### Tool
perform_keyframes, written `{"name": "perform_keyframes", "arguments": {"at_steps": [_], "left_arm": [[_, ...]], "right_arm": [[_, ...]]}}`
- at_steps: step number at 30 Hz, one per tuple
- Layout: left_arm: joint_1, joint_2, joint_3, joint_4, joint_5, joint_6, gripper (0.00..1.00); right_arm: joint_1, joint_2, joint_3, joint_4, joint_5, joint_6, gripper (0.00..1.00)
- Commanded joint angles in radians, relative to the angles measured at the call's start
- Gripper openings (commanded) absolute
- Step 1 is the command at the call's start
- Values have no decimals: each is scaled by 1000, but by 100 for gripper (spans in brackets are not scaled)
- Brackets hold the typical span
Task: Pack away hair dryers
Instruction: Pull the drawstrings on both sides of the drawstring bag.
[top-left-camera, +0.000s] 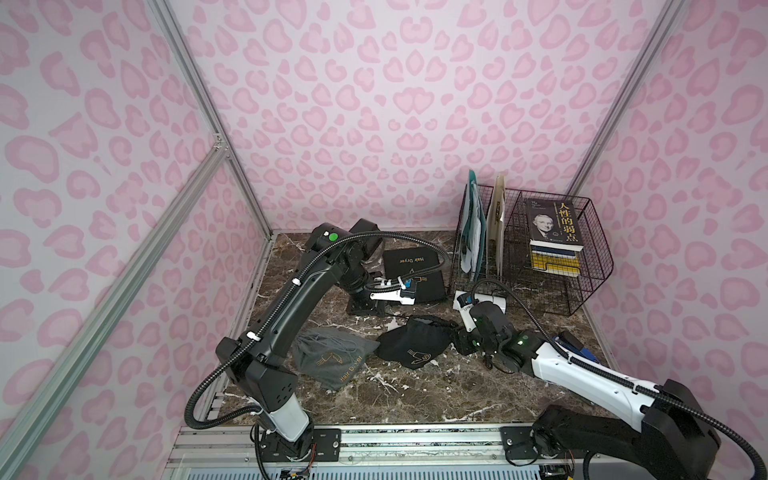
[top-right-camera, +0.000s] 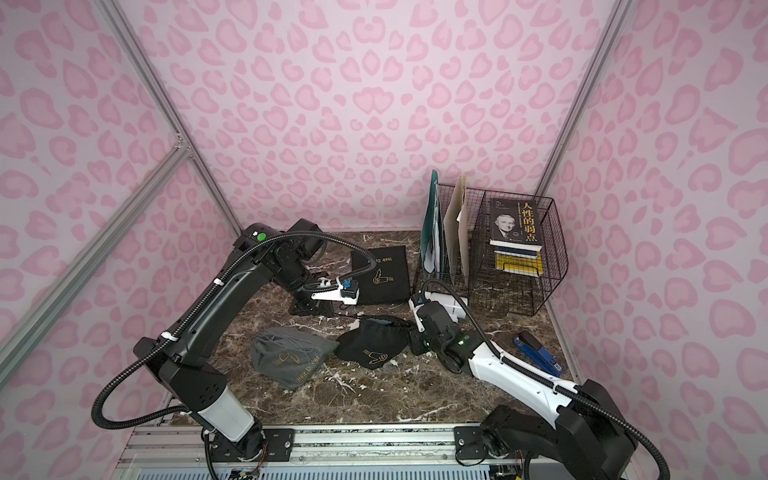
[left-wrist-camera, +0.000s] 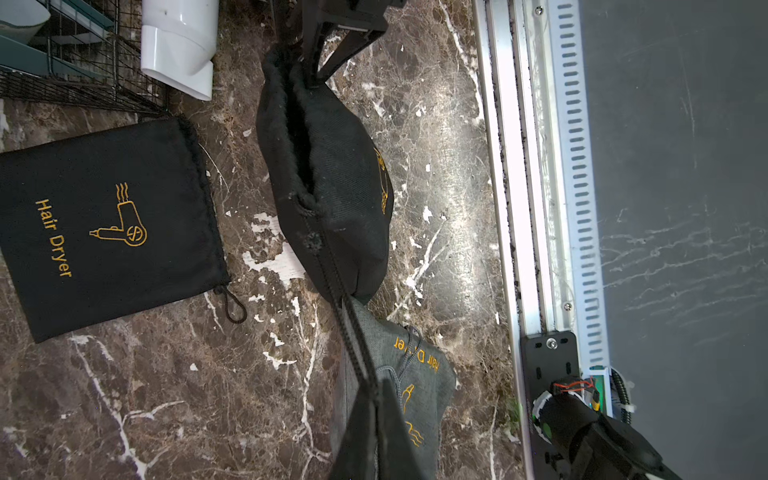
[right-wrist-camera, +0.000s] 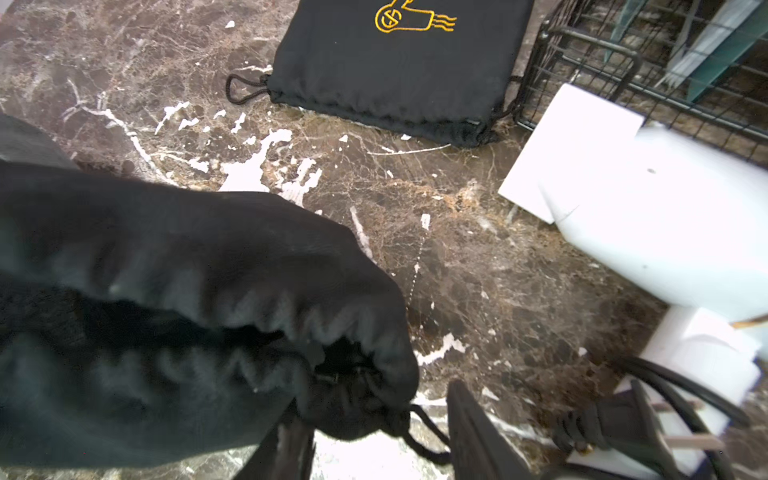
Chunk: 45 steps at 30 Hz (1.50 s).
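A white hair dryer lies on the marble top against the wire basket, its black plug beside it. In front of it lies a bulging black pouch. My left gripper is shut on the pouch's black drawstring, which runs taut to the pouch. My right gripper stands open around the gathered end of the pouch's mouth. One finger touches the fabric and the other stands clear of it.
A grey pouch lies left of the black one. A flat black pouch lies behind. The wire basket at the back right holds books and folders. A blue stapler lies by the right wall.
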Motion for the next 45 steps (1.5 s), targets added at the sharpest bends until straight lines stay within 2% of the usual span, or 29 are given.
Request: {"name": "perform_keyframes", "arguments": {"at_steps": [1,5,7,14,20,22,27,30,36,40,45], "left_arm": [[-6,-26,-11,-223,-5,17,2],[-9,-52,-33,-223,-25,28,2],[-10,-61,-39,-223,-29,29,2],[-18,-84,-49,-223,-30,33,2],[-18,-85,-47,-223,-40,31,2],[-18,-89,-47,-222,-42,31,2],[-18,-94,-57,-223,-53,33,2],[-18,-90,-65,-223,-61,33,2],[-18,-85,-66,-201,-83,31,2],[-17,-81,-62,-187,-97,31,2],[-17,-65,-32,-184,-106,28,2]], "right_arm": [[0,26,16,-44,30,-15,46],[0,20,16,-43,14,-12,47],[-1,6,6,-29,-2,-12,43],[-2,-9,-1,-10,-92,-18,38],[-2,5,1,-33,-120,-15,24],[-2,13,4,-44,-117,-15,16],[-2,25,19,-74,-121,-4,9],[-1,30,34,-98,-120,2,0],[2,54,91,-204,-112,43,0],[21,44,99,-231,-89,68,0],[29,14,75,-215,-119,83,0]]}}
